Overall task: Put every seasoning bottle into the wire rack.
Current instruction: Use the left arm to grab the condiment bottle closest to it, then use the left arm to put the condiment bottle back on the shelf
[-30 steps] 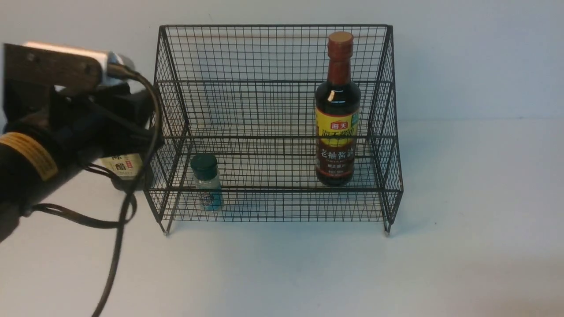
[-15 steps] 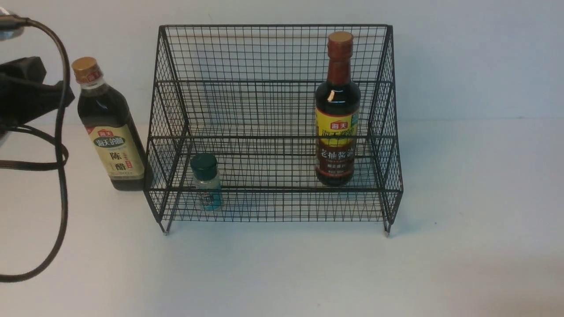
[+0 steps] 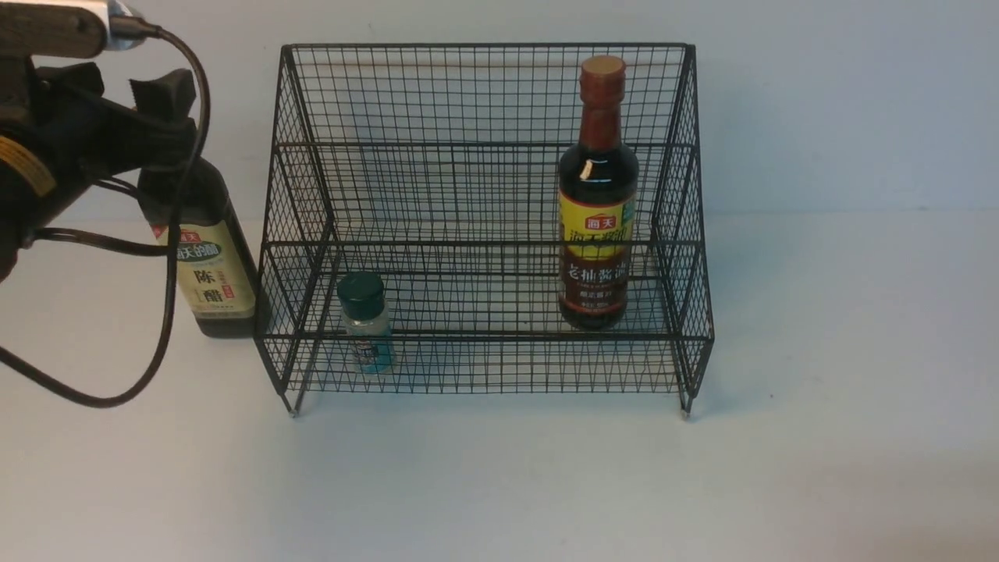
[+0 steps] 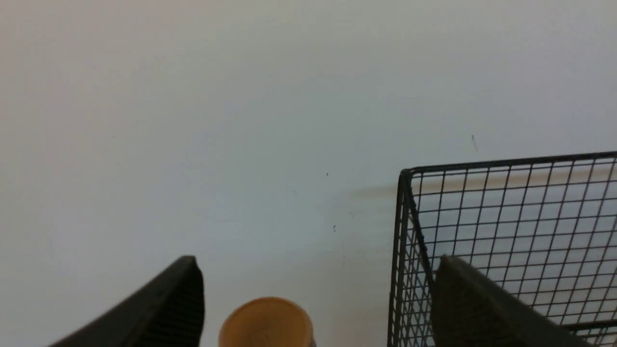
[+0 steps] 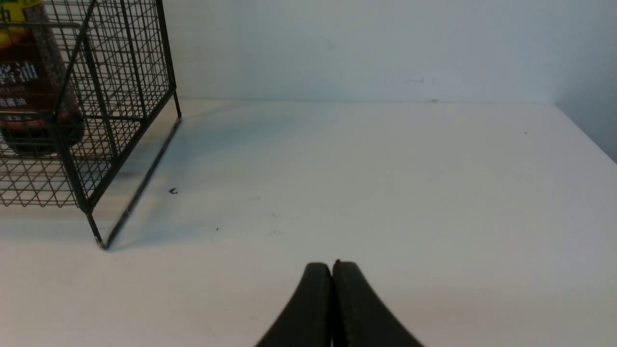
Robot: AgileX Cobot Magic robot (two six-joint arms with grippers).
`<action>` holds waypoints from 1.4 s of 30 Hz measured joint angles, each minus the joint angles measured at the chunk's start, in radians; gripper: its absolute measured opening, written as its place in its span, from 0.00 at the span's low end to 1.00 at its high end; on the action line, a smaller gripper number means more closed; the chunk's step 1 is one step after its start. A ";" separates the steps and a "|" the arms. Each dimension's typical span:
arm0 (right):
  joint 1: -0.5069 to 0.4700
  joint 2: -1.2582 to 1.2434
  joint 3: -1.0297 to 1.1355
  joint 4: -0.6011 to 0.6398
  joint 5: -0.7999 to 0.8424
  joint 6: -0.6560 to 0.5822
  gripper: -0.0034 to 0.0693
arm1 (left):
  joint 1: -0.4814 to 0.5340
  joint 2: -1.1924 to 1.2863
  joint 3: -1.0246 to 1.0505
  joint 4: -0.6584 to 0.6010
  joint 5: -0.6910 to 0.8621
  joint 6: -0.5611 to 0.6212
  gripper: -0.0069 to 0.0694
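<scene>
Black wire mesh fills the front view: the wire rack (image 3: 468, 101) stands on the counter (image 3: 819, 390), with the small green-capped shaker (image 3: 367, 324) on its lower tier toward seven o'clock and the brown-necked bottle (image 3: 597, 234) upright toward four o'clock. Outside, at nine o'clock of the rack and just beside its wall, the gold-capped bottle (image 3: 207, 273) stands on the counter, its top hidden behind the left gripper (image 3: 160, 117). From the left wrist we see the fingers (image 4: 178, 303) spread wide either side of that bottle's cap, not touching it. From the right wrist, the right gripper (image 5: 331, 270) hangs over the counter apart from the rack, fingers pressed together, holding nothing. We judge this bottle heavy, rigid, smooth and breakable; take it squarely at the shoulder below the cap.
</scene>
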 joint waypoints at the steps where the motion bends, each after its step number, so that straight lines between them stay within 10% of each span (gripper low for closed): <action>1: 0.000 0.000 0.000 0.000 0.000 0.000 0.03 | 0.000 0.003 -0.001 0.000 0.001 0.002 0.86; 18: 0.000 0.000 0.000 0.000 0.000 0.000 0.03 | 0.010 0.170 -0.052 -0.125 0.001 0.082 0.86; 25: 0.000 0.000 0.000 -0.002 0.000 0.000 0.03 | 0.010 0.185 -0.052 -0.131 -0.033 0.083 0.50; 42: 0.000 0.000 0.000 -0.002 0.000 0.000 0.03 | 0.010 -0.036 -0.139 -0.140 0.114 0.107 0.51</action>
